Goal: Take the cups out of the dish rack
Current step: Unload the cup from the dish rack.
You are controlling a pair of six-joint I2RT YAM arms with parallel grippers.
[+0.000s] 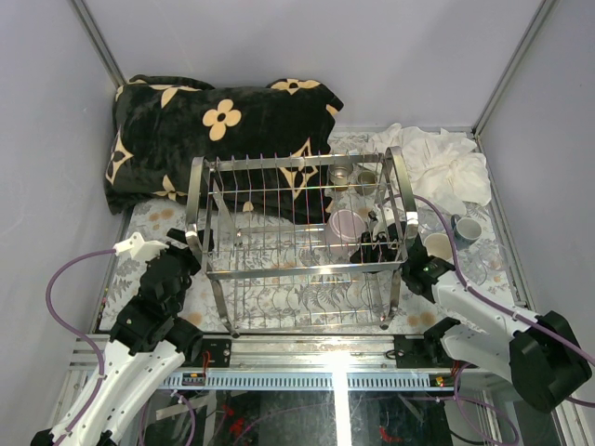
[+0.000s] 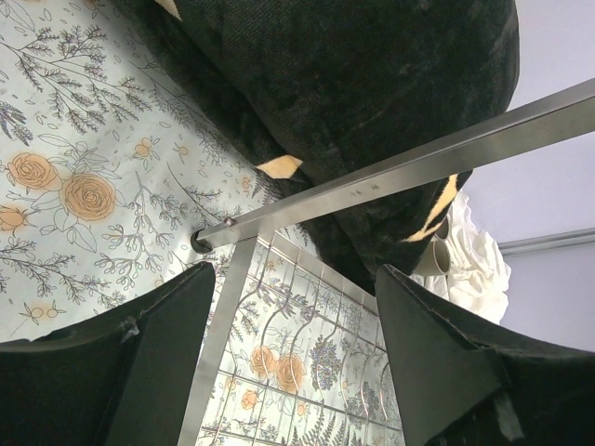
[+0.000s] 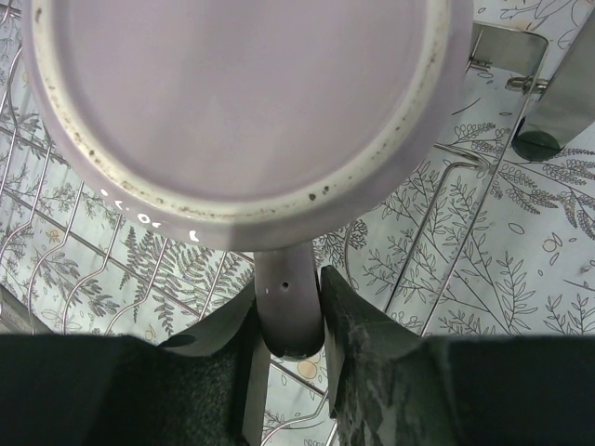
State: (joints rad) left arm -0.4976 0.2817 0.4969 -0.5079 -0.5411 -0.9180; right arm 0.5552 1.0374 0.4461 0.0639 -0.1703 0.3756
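Between the right fingers (image 3: 287, 295) the handle (image 3: 288, 327) of a mauve mug (image 3: 242, 111) is being pinched. The fingers are pressing on it from both sides, and the mug's round face is filling the view just beyond their tips. That mug is sitting inside the rack (image 1: 297, 271), at its right end, with the wire grid and the floral surface (image 3: 530, 279) showing beneath it. Farther out from these fingers, in the rack's far right corner, two more cups (image 1: 353, 175) are standing. Off to the right of the fingers, outside the rack, a cream cup (image 1: 437, 245) and a grey-blue mug (image 1: 467, 228) are resting on the surface, and a white cloth (image 1: 446, 160) is lying beyond them.

The left fingers (image 2: 296, 274) are standing spread and are gripping nothing. A chrome rail (image 2: 390, 181) at the rack's left end is crossing the gap just ahead of their tips, with a post dropping from it between the two fingers. Beyond that rail a black pillow (image 1: 223, 130) with tan flowers is lying against the rack's far side.
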